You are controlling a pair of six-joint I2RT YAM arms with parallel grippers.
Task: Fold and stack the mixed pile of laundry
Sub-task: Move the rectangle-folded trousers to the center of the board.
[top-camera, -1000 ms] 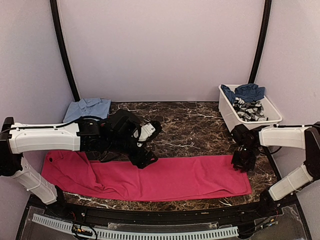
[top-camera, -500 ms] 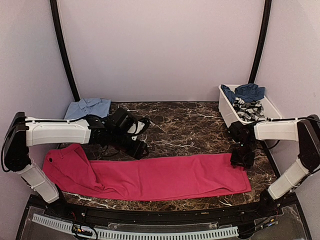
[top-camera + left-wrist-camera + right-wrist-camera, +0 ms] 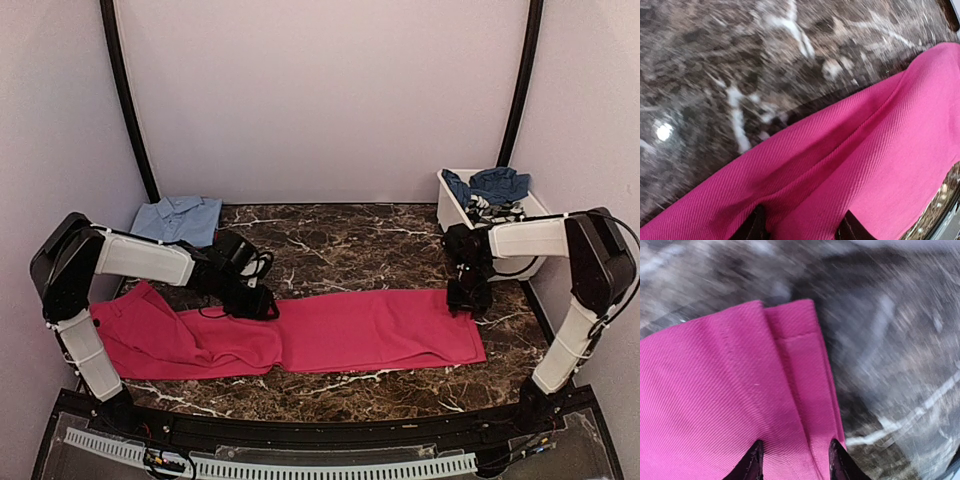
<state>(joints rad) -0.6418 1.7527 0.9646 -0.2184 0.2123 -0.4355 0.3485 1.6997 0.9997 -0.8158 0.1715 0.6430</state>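
Note:
A large magenta-pink garment (image 3: 370,330) lies stretched flat across the marble table. My left gripper (image 3: 255,303) rests on its far edge left of centre. In the left wrist view the gripper (image 3: 802,227) stands open, and a raised crease of magenta cloth (image 3: 865,150) runs between the tips. My right gripper (image 3: 468,297) sits on the garment's right end. In the right wrist view it (image 3: 795,460) is open, its tips pressed on the hemmed cloth (image 3: 715,390). A folded light blue shirt (image 3: 178,218) lies at the back left.
A white tub (image 3: 447,205) at the back right holds a navy-blue garment (image 3: 490,185) and a grey-and-white patterned one (image 3: 497,208). The right forearm reaches across in front of the tub. Black frame posts rise at both back corners.
The magenta garment has slid away from the table's near edge, and its right end has moved left. The right gripper moved back with it. The left jaws have narrowed.

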